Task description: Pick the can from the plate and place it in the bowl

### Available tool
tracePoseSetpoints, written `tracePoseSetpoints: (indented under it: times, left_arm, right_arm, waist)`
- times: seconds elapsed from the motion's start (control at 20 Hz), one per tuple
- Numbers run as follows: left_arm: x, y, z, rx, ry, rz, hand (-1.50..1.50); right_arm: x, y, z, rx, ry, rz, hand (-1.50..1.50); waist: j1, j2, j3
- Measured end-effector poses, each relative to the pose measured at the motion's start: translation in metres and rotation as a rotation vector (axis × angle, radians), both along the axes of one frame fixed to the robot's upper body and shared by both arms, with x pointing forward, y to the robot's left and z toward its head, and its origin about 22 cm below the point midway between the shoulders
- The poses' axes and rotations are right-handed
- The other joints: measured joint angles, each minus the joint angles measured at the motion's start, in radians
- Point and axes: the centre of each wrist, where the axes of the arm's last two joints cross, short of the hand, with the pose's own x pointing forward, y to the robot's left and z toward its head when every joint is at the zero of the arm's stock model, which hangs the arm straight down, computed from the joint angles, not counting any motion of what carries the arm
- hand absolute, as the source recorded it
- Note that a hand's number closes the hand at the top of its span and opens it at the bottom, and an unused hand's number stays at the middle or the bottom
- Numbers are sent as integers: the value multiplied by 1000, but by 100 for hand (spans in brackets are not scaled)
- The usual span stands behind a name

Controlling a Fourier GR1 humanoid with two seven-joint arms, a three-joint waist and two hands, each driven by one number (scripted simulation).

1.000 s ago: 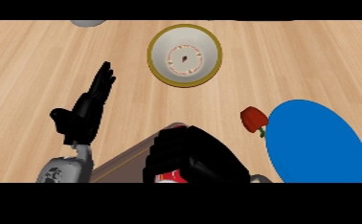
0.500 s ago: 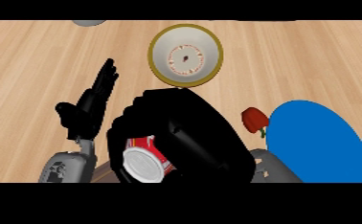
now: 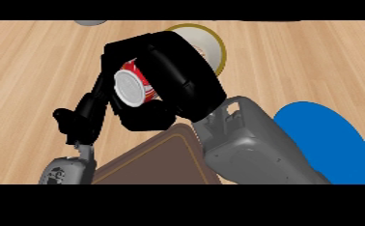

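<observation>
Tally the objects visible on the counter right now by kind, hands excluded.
Can: 1, red and white, held in the right hand
Bowl: 1, gold-rimmed, partly hidden
Blue plate: 1
Brown plate: 1
Grey item at the top edge: 1, too cut off to identify
Total: 5

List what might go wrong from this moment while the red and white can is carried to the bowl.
1. The right hand hides much of the cream, gold-rimmed bowl, so the red and white can may be released off-centre and strike the rim.
2. The can lies tilted in the hand, its white end showing; it may land on its side.
3. The left hand rests close beside the can and could be brushed.
</observation>
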Motion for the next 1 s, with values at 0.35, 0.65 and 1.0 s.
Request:
tracePoseSetpoints:
  times: [0.35,0.65,1.0]
  left_arm:
    - [1,-5,-1,-2,-7,-2,0]
    - [2,-9,-4,-1,-10,-11,0]
    - [9,-9,-3,1,-13,-18,0]
  right_arm:
    - [58,1,-7,-164,-99,-135,150]
    - [103,0,-43,-218,-124,-218,150]
    - [143,-24,-82,-276,-127,-282,150]
  waist:
    - [7,5,0]
    - [14,8,0]
    - [24,14,0]
